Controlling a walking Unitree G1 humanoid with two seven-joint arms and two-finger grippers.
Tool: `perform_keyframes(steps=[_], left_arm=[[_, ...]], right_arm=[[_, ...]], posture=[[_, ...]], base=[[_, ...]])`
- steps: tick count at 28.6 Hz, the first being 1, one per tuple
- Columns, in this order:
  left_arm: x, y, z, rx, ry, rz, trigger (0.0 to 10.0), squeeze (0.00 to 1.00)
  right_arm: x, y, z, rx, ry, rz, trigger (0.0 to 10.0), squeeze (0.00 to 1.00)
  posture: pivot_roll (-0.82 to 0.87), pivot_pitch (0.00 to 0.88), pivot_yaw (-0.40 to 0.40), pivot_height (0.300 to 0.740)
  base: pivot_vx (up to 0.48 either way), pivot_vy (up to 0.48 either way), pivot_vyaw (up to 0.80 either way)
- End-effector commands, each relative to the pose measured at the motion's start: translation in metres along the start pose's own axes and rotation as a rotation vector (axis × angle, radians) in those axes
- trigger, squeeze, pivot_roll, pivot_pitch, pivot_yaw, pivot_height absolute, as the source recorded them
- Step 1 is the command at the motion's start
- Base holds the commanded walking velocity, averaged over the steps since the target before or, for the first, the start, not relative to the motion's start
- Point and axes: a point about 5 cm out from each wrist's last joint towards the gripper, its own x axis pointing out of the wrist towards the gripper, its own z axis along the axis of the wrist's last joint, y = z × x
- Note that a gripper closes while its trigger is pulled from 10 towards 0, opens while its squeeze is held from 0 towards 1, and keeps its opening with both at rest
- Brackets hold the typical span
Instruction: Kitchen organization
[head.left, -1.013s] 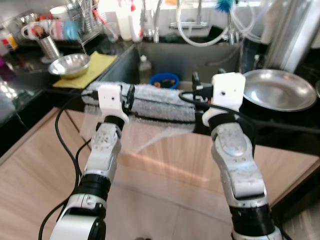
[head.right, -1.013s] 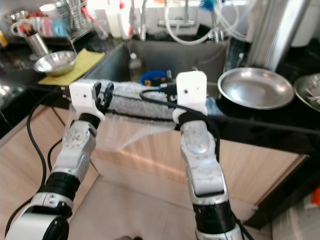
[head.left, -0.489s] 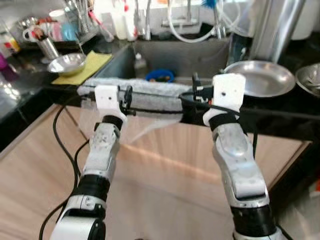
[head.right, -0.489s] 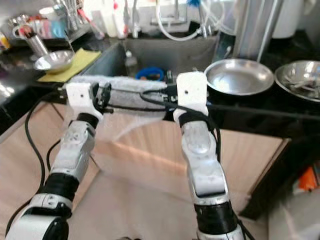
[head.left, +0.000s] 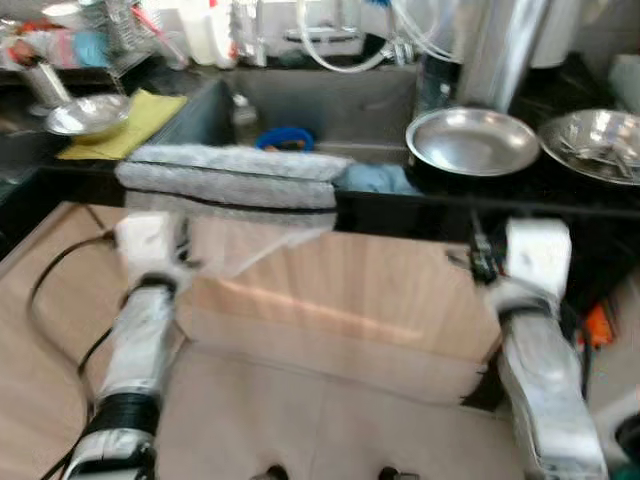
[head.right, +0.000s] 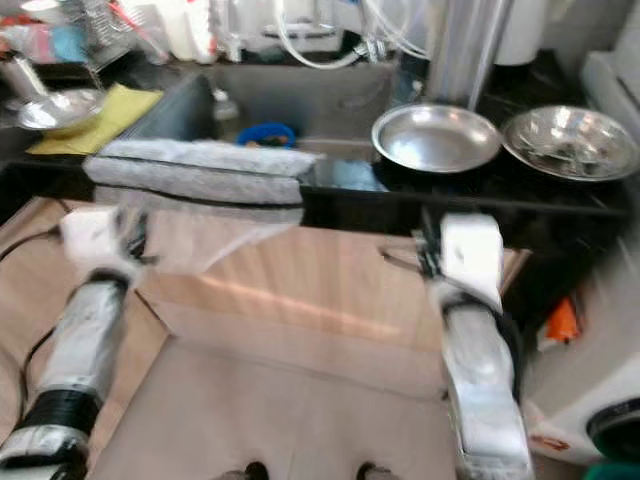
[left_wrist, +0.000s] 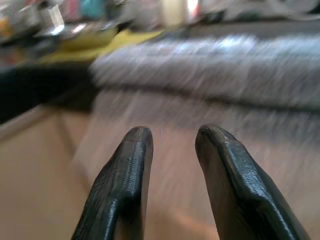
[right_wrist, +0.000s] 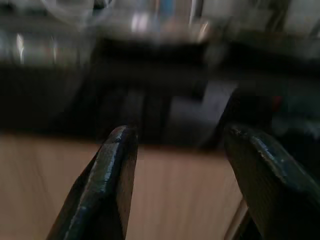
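Observation:
A sheet of see-through bubble wrap lies draped over the front edge of the black counter (head.left: 430, 205), in front of the sink (head.left: 330, 100). My left gripper (left_wrist: 172, 137) is open and empty, pointing at the bubble wrap from a short way off, below the counter. The left arm (head.left: 145, 250) is held low before the wooden cabinet front. My right gripper (right_wrist: 177, 135) is open wide with nothing between its fingers, facing the dark counter edge and cabinet. The right arm (head.left: 535, 265) is under the counter's right part. All views are blurred.
A steel plate (head.left: 470, 140) and a steel bowl (head.left: 590, 145) stand on the counter right of the sink. A blue item (head.left: 283, 138) lies in the sink, a bluish reflection on the counter beside the bubble wrap. At far left a steel bowl (head.left: 85, 115) sits on a yellow cloth (head.left: 140, 108).
The view has pulled back and shifted right. Both arms have dropped from the bubble wrap at the counter edge and spread apart, now low before the cabinet.

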Motion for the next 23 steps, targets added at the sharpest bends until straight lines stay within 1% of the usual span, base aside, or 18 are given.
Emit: perform_keyframes(steps=[1, 3, 5, 6, 8, 9, 10, 12, 13, 14, 15, 16, 17, 18, 19, 21, 23], left_arm=[[-0.004, -0.002, -0.004, -0.013, 0.015, 0.0, 10.0, 0.0], [-0.004, -0.001, -0.005, -0.013, 0.02, 0.003, 10.0, 0.0], [-0.009, 0.0, -0.013, -0.006, 0.049, 0.003, 10.0, 0.0], [-0.009, 0.0, -0.013, -0.006, 0.049, 0.003, 10.0, 0.0], [-0.013, 0.002, -0.019, -0.001, 0.07, -0.001, 10.0, 0.0], [-0.013, 0.002, -0.019, -0.001, 0.07, -0.001, 10.0, 0.0], [-0.017, 0.004, -0.029, -0.012, 0.115, -0.003, 10.0, 0.0], [-0.021, 0.006, -0.038, -0.027, 0.164, -0.004, 10.0, 0.0], [-0.027, 0.007, -0.052, -0.038, 0.237, -0.019, 10.0, 0.0], [-0.031, 0.006, -0.06, -0.045, 0.284, -0.031, 10.0, 0.0], [-0.044, 0.006, -0.081, -0.039, 0.391, -0.063, 10.0, 0.0], [-0.044, 0.006, -0.081, -0.039, 0.391, -0.063, 10.0, 0.0], [-0.056, 0.004, -0.096, -0.025, 0.469, -0.08, 10.0, 0.0], [-0.056, 0.004, -0.096, -0.025, 0.469, -0.08, 10.0, 0.0], [-0.06, 0.004, -0.1, -0.023, 0.492, -0.083, 10.0, 0.0], [-0.072, 0.004, -0.114, 0.002, 0.567, -0.085, 10.0, 0.0], [-0.074, 0.004, -0.116, 0.006, 0.581, -0.085, 10.0, 0.0]], right_arm=[[0.005, 0.014, 0.017, 0.023, -0.083, 0.045, 10.0, 0.0], [0.005, 0.013, 0.016, 0.025, -0.082, 0.045, 10.0, 0.0], [0.004, 0.015, 0.003, 0.018, -0.051, 0.056, 10.0, 0.0], [0.004, 0.015, 0.003, 0.018, -0.051, 0.056, 10.0, 0.0], [0.002, 0.013, -0.006, 0.028, -0.039, 0.056, 10.0, 0.0], [0.002, 0.013, -0.006, 0.028, -0.039, 0.056, 10.0, 0.0], [0.001, 0.012, -0.015, 0.031, -0.016, 0.049, 10.0, 0.0], [0.0, 0.011, -0.024, 0.031, 0.012, 0.043, 10.0, 0.0], [-0.002, 0.011, -0.035, 0.035, 0.049, 0.045, 10.0, 0.0], [-0.003, 0.011, -0.042, 0.038, 0.071, 0.048, 10.0, 0.0], [-0.008, 0.01, -0.066, 0.087, 0.163, 0.031, 10.0, 0.0], [-0.008, 0.01, -0.066, 0.087, 0.163, 0.031, 10.0, 0.0], [-0.013, 0.009, -0.089, 0.117, 0.25, 0.021, 10.0, 0.0], [-0.013, 0.009, -0.089, 0.117, 0.25, 0.021, 10.0, 0.0], [-0.015, 0.009, -0.095, 0.121, 0.272, 0.017, 10.0, 0.0], [-0.021, 0.011, -0.114, 0.153, 0.351, 0.022, 10.0, 0.0], [-0.023, 0.011, -0.118, 0.153, 0.362, 0.016, 10.0, 0.0]], posture=[[-0.09, 0.13, 0.106, 0.74], [-0.09, 0.13, 0.106, 0.74], [-0.09, 0.128, 0.107, 0.74], [-0.09, 0.128, 0.107, 0.74], [-0.09, 0.128, 0.108, 0.74], [-0.09, 0.128, 0.108, 0.74], [-0.09, 0.127, 0.11, 0.74], [-0.09, 0.128, 0.11, 0.74], [-0.09, 0.126, 0.11, 0.74], [-0.09, 0.126, 0.11, 0.74], [-0.09, 0.125, 0.109, 0.74], [-0.09, 0.125, 0.109, 0.74], [-0.09, 0.124, 0.108, 0.74], [-0.09, 0.124, 0.108, 0.74], [-0.09, 0.124, 0.108, 0.74], [-0.09, 0.123, 0.107, 0.74], [-0.09, 0.123, 0.107, 0.74]], base=[[0.0, 0.0, 0.0], [0.0, 0.0, 0.0], [0.0, 0.0, 0.0], [0.0, 0.0, 0.0], [0.0, 0.0, 0.0], [0.0, 0.0, 0.0], [0.0, 0.0, 0.0], [0.0, 0.0, 0.0], [0.0, 0.0, 0.0], [0.0, 0.0, 0.0], [0.0, 0.0, 0.0], [0.0, 0.0, 0.0], [0.0, 0.0, 0.0], [0.0, 0.0, 0.0], [0.0, 0.0, 0.0], [0.0, 0.0, 0.0], [0.0, 0.0, 0.0]])
